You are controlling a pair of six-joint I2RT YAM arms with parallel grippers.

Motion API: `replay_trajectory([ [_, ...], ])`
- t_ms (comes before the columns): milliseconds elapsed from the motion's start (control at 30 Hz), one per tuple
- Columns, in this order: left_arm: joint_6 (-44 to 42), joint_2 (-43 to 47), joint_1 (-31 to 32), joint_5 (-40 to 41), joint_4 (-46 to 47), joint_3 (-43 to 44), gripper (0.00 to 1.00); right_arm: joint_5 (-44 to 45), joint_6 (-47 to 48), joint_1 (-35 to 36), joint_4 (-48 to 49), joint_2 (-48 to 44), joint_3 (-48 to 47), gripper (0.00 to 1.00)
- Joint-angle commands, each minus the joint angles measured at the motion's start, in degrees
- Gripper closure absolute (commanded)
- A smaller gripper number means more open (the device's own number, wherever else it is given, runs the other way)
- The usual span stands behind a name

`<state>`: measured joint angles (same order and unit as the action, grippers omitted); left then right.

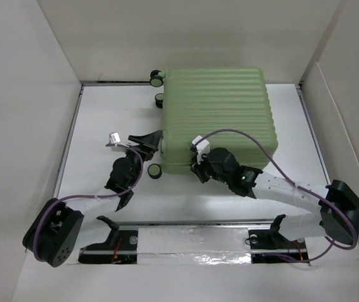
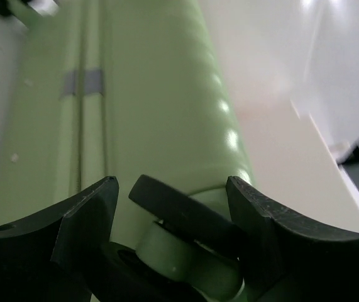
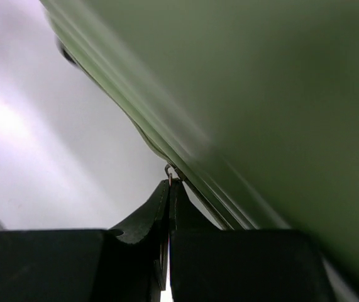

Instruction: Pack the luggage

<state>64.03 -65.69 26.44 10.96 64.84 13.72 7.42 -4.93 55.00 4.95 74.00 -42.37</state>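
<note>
The light-green ribbed luggage [image 1: 220,116] lies flat and closed at the back middle of the table. My left gripper [image 1: 144,167] is closed on a wheel at its near left corner. In the left wrist view the fingers [image 2: 88,211] stand on either side of a black-and-green wheel [image 2: 185,220], under the shell [image 2: 154,94]. My right gripper [image 1: 197,166] is at the luggage's near edge. In the right wrist view it [image 3: 169,184] is shut on the small metal zipper pull [image 3: 170,171], against the seam of the shell [image 3: 261,94].
White walls enclose the table on the left, back and right. Two more wheels [image 1: 156,77] stick out at the luggage's far left side. A silver taped strip [image 1: 192,246] runs along the near edge between the arm bases.
</note>
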Motion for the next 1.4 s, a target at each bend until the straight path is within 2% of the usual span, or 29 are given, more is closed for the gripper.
replay_trajectory([
  [0,-10.8,-1.1,13.4,-14.5,-6.1,1.5,1.0,-10.1,3.3,-2.3,15.5,-1.0,-7.5,1.0],
  [100,-13.6,0.2,19.6,-11.9,-10.5,4.4,1.0,-13.8,4.2,-3.9,13.1,-1.2,-6.7,1.0],
  [167,-16.1,0.1,22.8,-9.7,-14.7,7.5,1.0,-18.3,4.1,-5.1,12.7,-2.4,-4.0,1.0],
  [233,-17.4,-0.7,26.3,-9.7,-17.5,10.4,1.0,-19.2,3.1,-5.1,12.6,-4.1,0.3,1.0],
  [300,-18.1,-1.9,27.6,-10.5,-18.3,11.5,1.0,-19.5,0.4,-5.1,16.2,-7.2,4.6,1.0],
  [367,-17.8,-3.3,28.1,-12.7,-18.3,12.7,1.0,-19.6,-4.5,-5.1,25.2,-8.2,10.7,1.0],
  [500,-17.7,-7.0,28.1,-12.2,-20.3,15.6,1.0,-17.8,-9.7,-3.2,33.4,-8.4,15.7,1.0],
  [533,-17.8,-7.2,27.5,-11.5,-21.0,17.0,0.83,-17.7,-10.4,-2.5,33.3,-9.1,16.4,1.0],
  [600,-18.3,-6.6,26.0,-9.1,-21.2,17.7,0.6,-16.7,-10.6,-2.0,31.3,-12.1,18.6,1.0],
  [633,-18.9,-6.2,25.3,-8.9,-21.1,18.4,0.45,-16.1,-10.6,-2.0,27.2,-16.8,19.2,1.0],
  [700,-20.2,-4.1,22.5,-8.9,-22.6,19.1,0.38,-14.0,-10.5,-2.0,21.9,-22.8,20.4,1.0],
  [733,-20.8,-3.1,21.5,-6.7,-23.9,19.8,0.33,-13.2,-10.2,-2.0,16.0,-28.8,20.7,1.0],
  [833,-22.4,0.8,14.5,-1.5,-29.1,20.1,0.27,-10.4,-10.1,-2.0,8.9,-36.5,20.7,1.0],
  [867,-21.8,1.3,11.7,-2.3,-29.6,20.1,0.26,-10.1,-9.9,-2.0,5.6,-39.9,20.6,1.0],
  [933,-19.7,1.2,3.1,-6.5,-29.2,20.8,0.26,-10.5,-9.6,-2.0,3.3,-41.8,20.2,1.0],
  [1000,-17.4,-1.9,-2.3,-9.7,-29.4,22.7,0.27,-11.4,-9.0,-2.0,1.2,-42.9,19.8,1.0],
  [1067,-17.0,-5.0,-8.6,-16.7,-28.0,26.2,0.32,-11.7,-8.7,-2.0,-0.1,-43.1,19.7,1.0],
  [1167,-18.8,-13.2,-12.7,-23.2,-29.6,34.9,0.38,-11.8,-8.6,-2.0,-0.6,-43.8,19.9,1.0],
  [1233,-22.7,-19.5,-12.7,-27.1,-31.3,42.7,0.41,-12.1,-8.8,-2.0,-0.2,-44.0,20.1,1.0],
  [1300,-24.4,-24.0,-12.7,-28.7,-35.2,46.6,0.4,-12.3,-8.8,-2.0,0.2,-43.8,20.5,1.0],
  [1367,-25.2,-26.1,-12.7,-32.8,-33.5,48.9,0.38,-12.6,-8.7,-2.0,0.1,-43.5,20.6,1.0],
])
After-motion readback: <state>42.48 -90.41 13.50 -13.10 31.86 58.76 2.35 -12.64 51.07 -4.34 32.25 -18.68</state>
